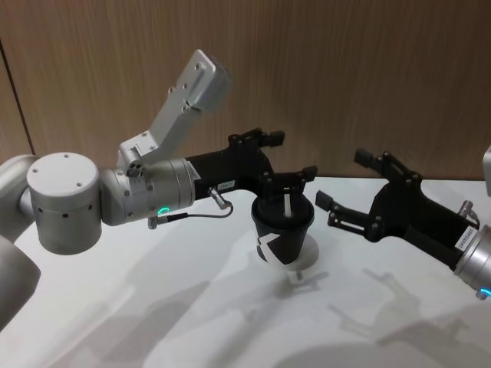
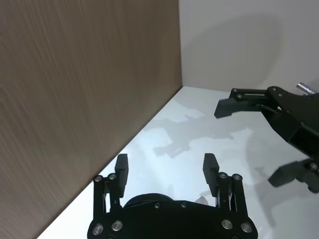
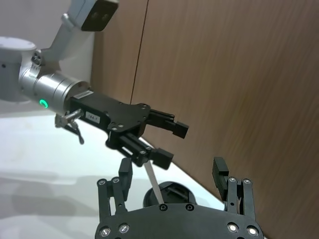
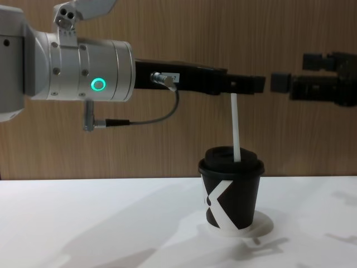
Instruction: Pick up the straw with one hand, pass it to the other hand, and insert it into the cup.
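The straw (image 4: pixel 236 125) stands in the lid of the cup (image 4: pixel 231 192) at mid-surface; insertion appears done. The left end effector (image 1: pixel 285 162) is spread above it, apparently released. The right end effector (image 1: pixel 344 184), spread, idles to the right. Withdrawal remains.

Cup (image 4: pixel 231 192): black paper, one white angular mark like a letter K on its side, seen in the chest view and partly in the head view.

Left gripper (image 1: pixel 295 157): small white label on its black body near the wrist; characters too small to read, possibly a short number.

Right gripper (image 1: pixel 349 188): white label with fine print by its wrist; unreadable.
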